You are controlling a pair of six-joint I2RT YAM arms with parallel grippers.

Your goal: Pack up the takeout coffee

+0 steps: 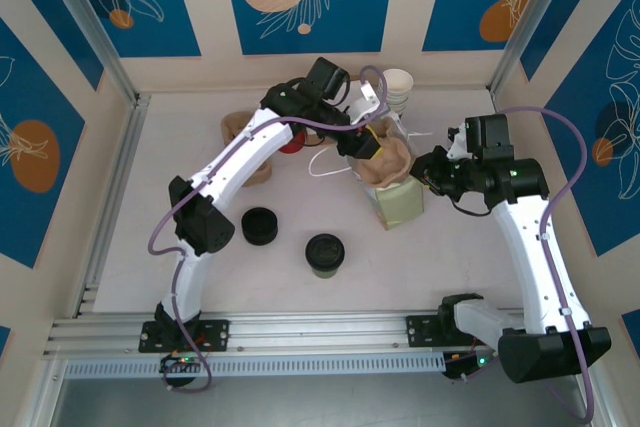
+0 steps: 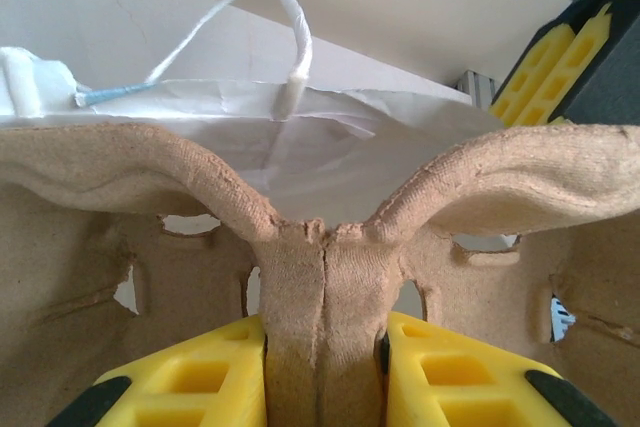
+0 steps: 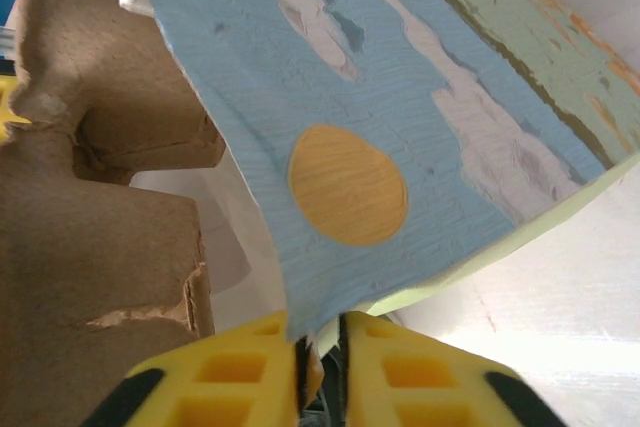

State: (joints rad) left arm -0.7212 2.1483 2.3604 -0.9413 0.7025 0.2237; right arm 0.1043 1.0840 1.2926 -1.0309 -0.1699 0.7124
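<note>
Takeout coffee (image 1: 325, 254): small paper cup with dark olive-green sides and a round black plastic lid. It stands upright on the white table (image 1: 420, 272), near the front, between the two arms and well apart from both grippers.
Low stack of black plastic lids (image 1: 261, 226): on the table just left of the cup, not touching it.
Printed paper bag (image 1: 402, 205): behind and to the right of the cup, mouth open, white inside, with its white twisted-paper handle (image 2: 297, 42) standing up.
Brown moulded-pulp cup carrier (image 1: 385, 159): sits in the bag's mouth, partly inside it.
Left gripper (image 2: 325, 352): yellow fingers pinched on the carrier's central ridge.
Right gripper (image 3: 322, 362): yellow fingers closed almost together on the edge of the bag's blue-and-orange printed wall.
Stacked cream paper cups (image 1: 398, 90): by the back wall, behind the bag.
</note>
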